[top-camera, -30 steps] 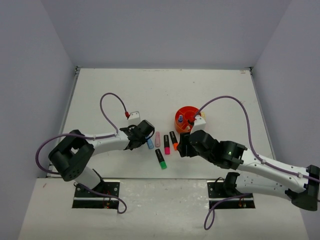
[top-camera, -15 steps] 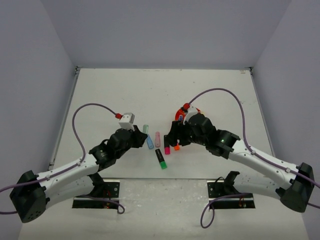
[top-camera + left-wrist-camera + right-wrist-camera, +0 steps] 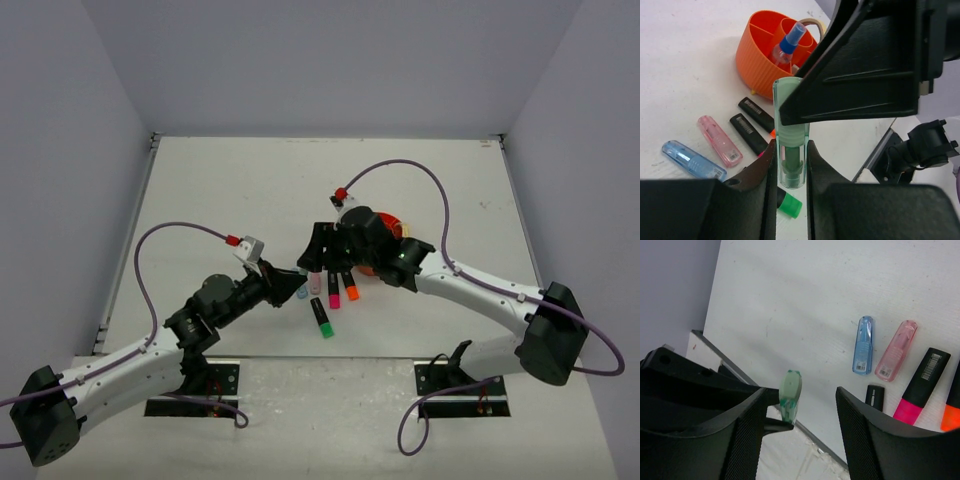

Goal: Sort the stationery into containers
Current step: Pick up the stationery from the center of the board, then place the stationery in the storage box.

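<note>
My left gripper (image 3: 791,150) is shut on a pastel green marker (image 3: 790,130) and holds it off the table, pointing at my right gripper. My right gripper (image 3: 800,395) is open, and the green marker's tip (image 3: 790,390) sits between its fingers, close to the left finger (image 3: 747,425). In the top view the two grippers, left (image 3: 285,285) and right (image 3: 318,255), meet above the row of markers. The orange organiser (image 3: 752,62) holds a blue-capped item (image 3: 788,41) in its central cup. The right arm mostly hides the organiser (image 3: 402,228) in the top view.
On the table lie a blue marker (image 3: 692,160), a pink marker (image 3: 719,141), a black marker with a pink cap (image 3: 333,290), one with an orange cap (image 3: 350,285) and one with a green cap (image 3: 321,318). A cream tape roll (image 3: 813,24) sits behind the organiser.
The left gripper took the green marker from the table and lifted it. The right gripper swung left from the organiser to the marker's tip.
</note>
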